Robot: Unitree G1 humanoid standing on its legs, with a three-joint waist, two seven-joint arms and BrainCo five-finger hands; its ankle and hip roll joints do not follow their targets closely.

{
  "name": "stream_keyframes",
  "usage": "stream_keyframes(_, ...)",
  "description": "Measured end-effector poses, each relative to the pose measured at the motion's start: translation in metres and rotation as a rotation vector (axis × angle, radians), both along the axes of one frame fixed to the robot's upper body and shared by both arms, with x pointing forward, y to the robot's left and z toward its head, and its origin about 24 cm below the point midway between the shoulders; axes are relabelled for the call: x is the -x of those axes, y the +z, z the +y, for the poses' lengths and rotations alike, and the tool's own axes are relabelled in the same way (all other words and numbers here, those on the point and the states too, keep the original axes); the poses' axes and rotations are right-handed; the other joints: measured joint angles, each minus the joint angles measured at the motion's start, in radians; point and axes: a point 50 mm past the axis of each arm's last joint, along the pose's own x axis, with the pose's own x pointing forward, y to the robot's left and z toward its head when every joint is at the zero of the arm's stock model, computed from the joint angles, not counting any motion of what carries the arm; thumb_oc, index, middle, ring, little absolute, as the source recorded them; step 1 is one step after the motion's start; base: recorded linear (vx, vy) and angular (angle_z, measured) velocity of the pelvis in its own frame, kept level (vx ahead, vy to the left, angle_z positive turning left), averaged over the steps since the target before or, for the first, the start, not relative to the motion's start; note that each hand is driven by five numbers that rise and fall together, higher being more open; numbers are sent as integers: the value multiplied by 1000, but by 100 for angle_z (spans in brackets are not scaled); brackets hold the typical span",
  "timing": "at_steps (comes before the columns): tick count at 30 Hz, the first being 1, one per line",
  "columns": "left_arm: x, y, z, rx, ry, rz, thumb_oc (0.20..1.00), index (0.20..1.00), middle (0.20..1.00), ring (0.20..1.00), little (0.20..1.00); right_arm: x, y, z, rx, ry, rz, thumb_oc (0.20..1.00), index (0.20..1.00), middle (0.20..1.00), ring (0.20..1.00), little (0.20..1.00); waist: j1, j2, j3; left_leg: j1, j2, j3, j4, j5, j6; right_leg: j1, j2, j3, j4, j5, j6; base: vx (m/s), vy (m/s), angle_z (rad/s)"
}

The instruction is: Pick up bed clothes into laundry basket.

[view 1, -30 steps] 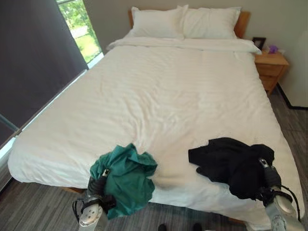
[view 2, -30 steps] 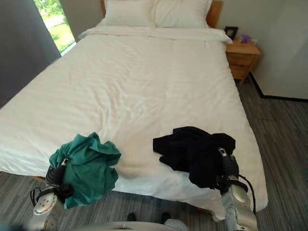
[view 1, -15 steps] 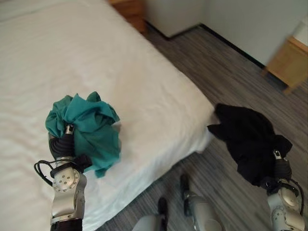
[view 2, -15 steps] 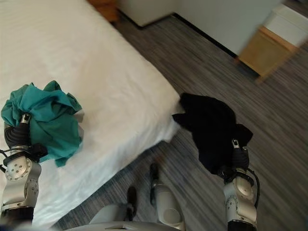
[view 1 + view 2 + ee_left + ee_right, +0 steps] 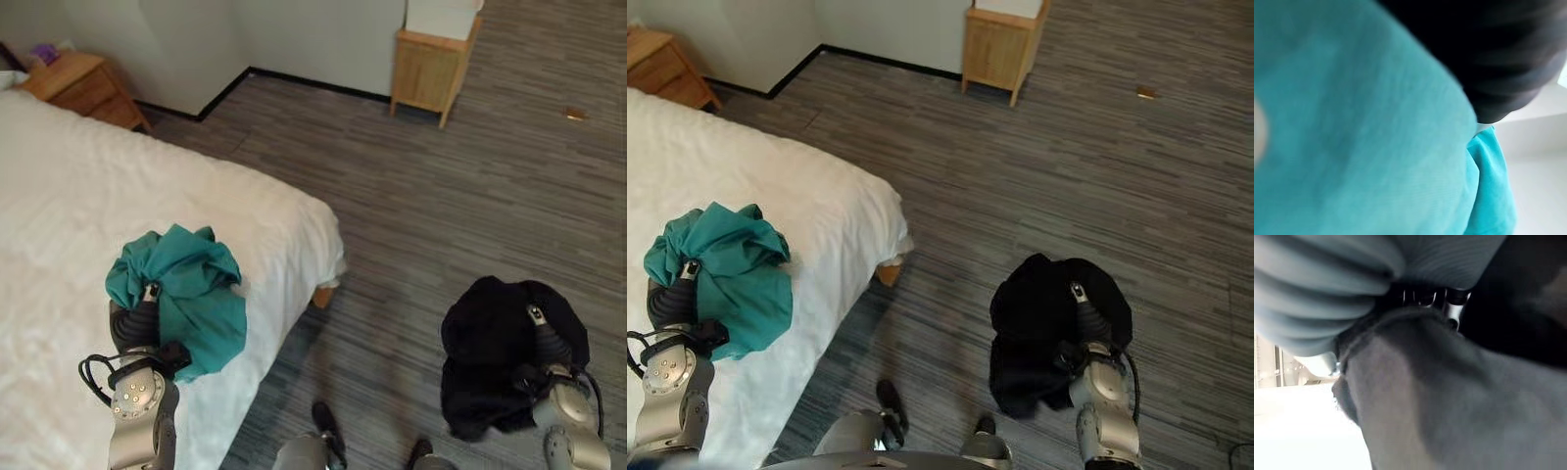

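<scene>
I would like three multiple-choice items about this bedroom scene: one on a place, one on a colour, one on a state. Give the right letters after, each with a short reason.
1. Over what does the black garment hang?
A. the bed
B. the floor
C. the cabinet

2. What colour is the garment bunched on the left hand?
A. teal green
B. red
C. yellow

3. How are the two garments at this moment?
A. both spread flat on the bed
B. both lifted, one on each hand
C. both lying on the floor

Answers:
1 B: the black garment drapes over the right hand with grey floor under it, beside the white bed.
2 A: the cloth over the left hand is teal green.
3 B: each garment hangs bunched around a raised hand, though the fingers are hidden by cloth.
</scene>
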Motion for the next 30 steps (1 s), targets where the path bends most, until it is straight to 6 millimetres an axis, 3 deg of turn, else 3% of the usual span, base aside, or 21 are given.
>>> stream_keyframes(1, -6, -6, -10, 35, -26, 9, 200, 200, 200, 200, 200, 2, -2, -3, 4, -6, 17, 200, 200, 200, 200, 200, -15, -7, -2, -28, 45, -80, 49, 22, -24, -31, 17, 0, 61, -56, -43, 65, -215, -17)
stream_keyframes(3, -7, -15, -22, 62, -76, 48, 200, 200, 200, 200, 200, 0, -2, -2, 0, -5, 11, 200, 200, 200, 200, 200, 30, -46, -2, -47, 63, -235, 98, 72, -42, -64, 27, 67, 96, -68, -75, 65, -150, -72)
stream_keyframes(4, -11, -23, -37, 83, -153, 79, 200, 200, 200, 200, 200, -1, 4, -8, 17, -22, -7, 200, 200, 200, 200, 200, 25, -58, -6, -83, 27, -346, 133, 61, -59, -63, 25, 70, 91, -44, -90, 132, -168, -59)
stream_keyframes(5, -13, -26, -44, 98, -180, 80, 200, 200, 200, 200, 200, -1, 5, -11, 25, -26, -7, 200, 200, 200, 200, 200, 21, -66, -2, -95, -45, -452, 127, 16, -106, -66, 22, 88, 85, -53, -104, 176, -135, -47)
stream_keyframes(6, -12, -30, -49, 125, -183, 84, 200, 200, 200, 200, 200, -2, 6, -14, 25, -37, -12, 200, 200, 200, 200, 200, 41, -60, -4, -82, -123, -560, 73, 6, -120, -72, 17, 118, 76, -45, -110, 133, -23, -54)
stream_keyframes(7, -10, -35, -51, 142, -178, 99, 200, 200, 200, 200, 200, -1, 4, -13, 18, -36, -8, 200, 200, 200, 200, 200, 44, -52, -5, -84, -144, -534, 44, 22, -98, -69, 24, 125, 65, -25, -94, 125, 8, -57)
stream_keyframes(9, -6, -40, -49, 145, -171, 123, 200, 200, 200, 200, 200, 4, -1, -12, 8, -33, 17, 200, 200, 200, 200, 200, 32, -12, -14, -99, -122, -458, 31, 68, -45, -33, 71, 118, 39, -27, -92, 72, 7, -20)
stream_keyframes(10, -4, -41, -47, 142, -161, 129, 200, 200, 200, 200, 200, 6, -4, -11, 5, -31, 30, 200, 200, 200, 200, 200, 31, -4, -19, -85, -122, -471, 30, 56, -34, -35, 82, 136, 48, -41, -85, 37, 45, -18)
stream_keyframes(12, -4, -39, -43, 131, -156, 127, 200, 200, 200, 200, 200, 5, -3, -11, 6, -31, 27, 200, 200, 200, 200, 200, 32, -3, -19, -74, -134, -505, 12, 47, -30, -55, 76, 154, 82, -63, -68, 48, 120, -16)
stream_keyframes(16, -3, -32, -30, 102, -103, 112, 200, 200, 200, 200, 200, -2, -3, -3, -23, -19, 6, 200, 200, 200, 200, 200, 20, 10, -18, 14, -142, -448, -108, 55, -7, -39, 48, 194, 75, -62, -45, 58, 117, -31)
stream_keyframes(21, 11, -27, -4, 95, 37, 80, 200, 200, 200, 200, 200, 8, -10, -4, -26, -28, 41, 200, 200, 200, 200, 200, 18, 15, -20, 49, -172, -432, -118, 26, -4, 20, 26, 202, 24, -51, -22, 81, 112, -6)
stream_keyframes(24, 29, -41, 4, 110, 112, 141, 200, 200, 200, 200, 200, 0, -9, 5, -77, -41, 1, 200, 200, 200, 200, 200, 32, 25, -23, 60, -198, -430, -116, 4, 32, 25, -5, 191, 40, -58, -4, 108, 255, 8)
stream_keyframes(26, 24, -49, 3, 129, 115, 171, 200, 200, 200, 200, 200, -1, -8, 4, -72, -38, -3, 200, 200, 200, 200, 200, 21, 57, -18, 66, -220, -436, -91, -17, 65, -52, -31, 192, 243, -112, 11, 57, 226, 19)
stream_keyframes(27, 20, -47, 2, 128, 116, 167, 200, 200, 200, 200, 200, -7, -1, 4, -57, -22, -28, 200, 200, 200, 200, 200, 22, 88, 5, 51, -212, -441, -54, -27, 105, -204, -72, 198, 556, -117, 25, 115, 62, 11)
stream_keyframes(28, 16, -42, 3, 106, 108, 153, 200, 200, 200, 200, 200, -8, 0, 7, -51, 1, -29, 200, 200, 200, 200, 200, 8, 80, 33, 60, -215, -448, -46, -41, 104, -345, -87, 243, 789, -113, 21, 251, 6, 19)
stream_keyframes(29, 10, -35, 6, 75, 92, 140, 200, 200, 200, 200, 200, -6, -3, 12, -51, 30, -14, 200, 200, 200, 200, 200, -14, 82, 39, 64, -226, -468, -43, -42, 110, -449, -43, 314, 894, -144, 16, 309, -18, 42)
stream_keyframes(30, 7, -28, 10, 44, 84, 129, 200, 200, 200, 200, 200, -5, -7, 17, -60, 46, 1, 200, 200, 200, 200, 200, -32, 64, 52, 61, -231, -479, -36, -51, 124, -524, 42, 396, 870, -155, 25, 414, -71, 60)
